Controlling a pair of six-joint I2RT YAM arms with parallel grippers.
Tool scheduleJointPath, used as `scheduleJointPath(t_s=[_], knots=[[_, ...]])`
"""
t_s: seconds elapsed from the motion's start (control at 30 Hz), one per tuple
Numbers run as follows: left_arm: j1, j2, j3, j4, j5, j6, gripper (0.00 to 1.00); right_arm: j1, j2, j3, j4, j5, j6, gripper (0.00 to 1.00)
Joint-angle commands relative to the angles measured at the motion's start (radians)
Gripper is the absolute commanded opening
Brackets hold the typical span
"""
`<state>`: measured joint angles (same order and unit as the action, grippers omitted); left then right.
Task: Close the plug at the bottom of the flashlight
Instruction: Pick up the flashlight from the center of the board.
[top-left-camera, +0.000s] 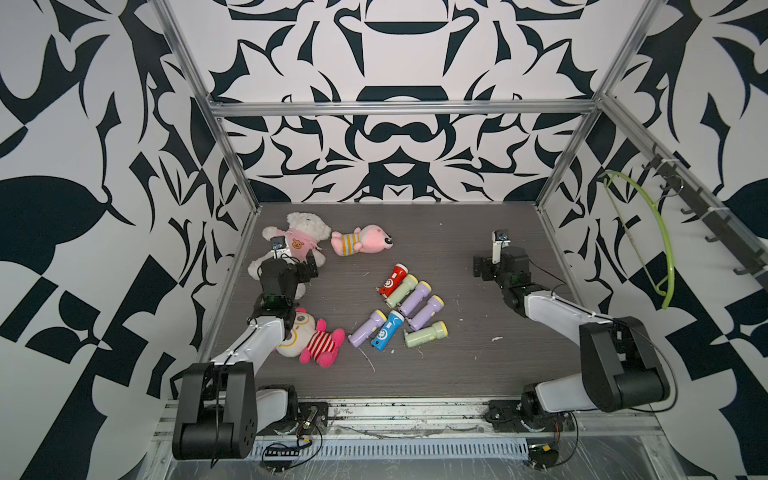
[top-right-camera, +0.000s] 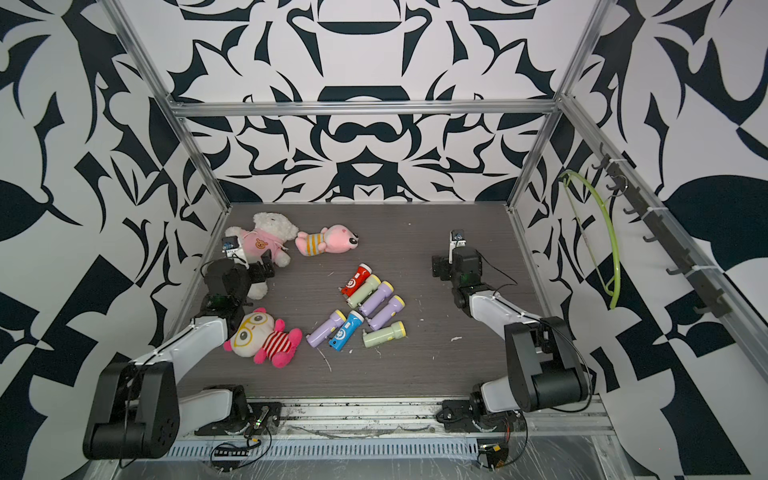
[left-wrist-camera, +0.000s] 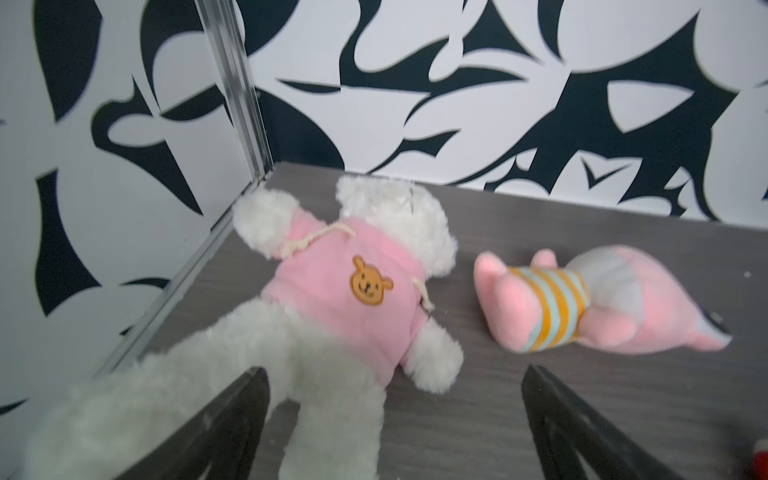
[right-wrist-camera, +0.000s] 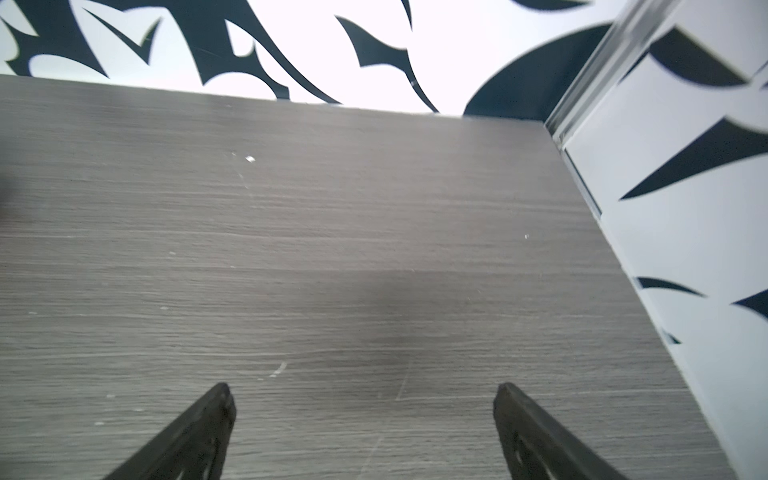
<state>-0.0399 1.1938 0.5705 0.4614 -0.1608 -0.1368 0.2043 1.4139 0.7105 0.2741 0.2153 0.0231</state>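
Observation:
Several toy flashlights lie in a loose cluster at the table's middle in both top views: a red one (top-left-camera: 392, 282), a blue one (top-left-camera: 387, 331), a pale green one (top-left-camera: 426, 333) and a purple one (top-right-camera: 376, 300) among them. Their bottom plugs are too small to make out. My left gripper (top-left-camera: 311, 266) (left-wrist-camera: 397, 374) stands open at the left, well apart from the cluster, with a white teddy's leg lying below its fingers. My right gripper (top-left-camera: 482, 268) (right-wrist-camera: 363, 388) is open over bare table at the right, holding nothing.
A white teddy in a pink top (top-left-camera: 299, 232) and a pink plush (top-left-camera: 361, 240) lie at the back left. A plush with glasses (top-left-camera: 309, 336) lies beside my left arm. A green hoop (top-left-camera: 660, 232) hangs on the right wall. Metal frame posts edge the table.

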Motion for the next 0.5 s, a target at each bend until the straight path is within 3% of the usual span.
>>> scheduleJointPath(t_s=[0.0, 0.13, 0.23, 0.37, 0.47], knots=[[-0.005, -0.026, 0.18, -0.288, -0.029, -0.124, 0.99, 0.056, -0.044, 0.158, -0.218, 0.067, 0.033, 1.0], [-0.005, 0.036, 0.434, -0.567, -0.098, -0.35, 0.99, 0.077, 0.0, 0.42, -0.466, 0.012, 0.115, 1.0], [-0.003, 0.11, 0.611, -0.825, -0.183, -0.53, 0.99, 0.1, 0.019, 0.524, -0.512, -0.014, 0.161, 1.0], [0.004, 0.166, 0.683, -0.858, -0.196, -0.559, 0.99, 0.117, 0.042, 0.647, -0.58, -0.037, 0.191, 1.0], [0.013, 0.18, 0.695, -0.831, -0.139, -0.511, 0.99, 0.13, 0.042, 0.693, -0.606, -0.021, 0.176, 1.0]])
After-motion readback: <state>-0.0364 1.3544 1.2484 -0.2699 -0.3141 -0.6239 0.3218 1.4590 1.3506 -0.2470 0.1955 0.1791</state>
